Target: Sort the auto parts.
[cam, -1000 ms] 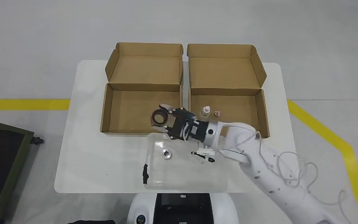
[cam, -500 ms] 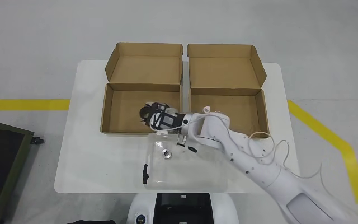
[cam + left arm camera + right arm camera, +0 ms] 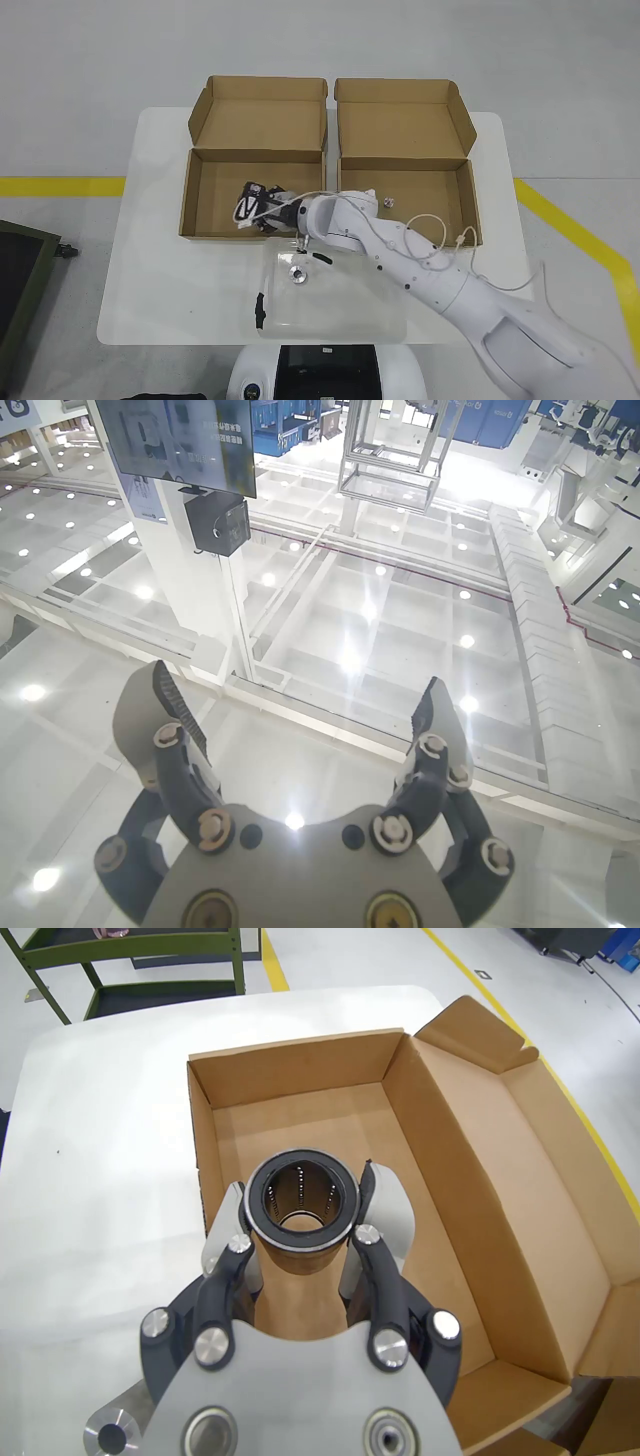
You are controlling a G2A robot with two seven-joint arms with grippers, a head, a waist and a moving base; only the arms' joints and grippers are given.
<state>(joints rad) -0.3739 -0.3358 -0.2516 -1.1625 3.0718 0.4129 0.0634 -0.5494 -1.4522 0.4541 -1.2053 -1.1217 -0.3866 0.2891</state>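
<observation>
Bearing [image 3: 303, 1240] clamped across its barrel by the right pincer [image 3: 305, 1203], jaws closed on its sides, over the bare floor of the left box [image 3: 200, 195]. It sits nearer the front wall than the back, with room open on either side. Right box [image 3: 440, 200], just beside on the white bench [image 3: 150, 260], holds a small part [image 3: 389, 201] toward its front. Clear tray [image 3: 340, 310] at the bench's front edge carries a metal nut [image 3: 296, 272]. Left pincer [image 3: 297, 680], empty, is spread wide, pointed at a ceiling.

On the table [image 3: 150, 260], left box [image 3: 215, 200] under a bearing [image 3: 255, 1200], right box [image 3: 430, 200] beside it, tray [image 3: 350, 310] before both
</observation>
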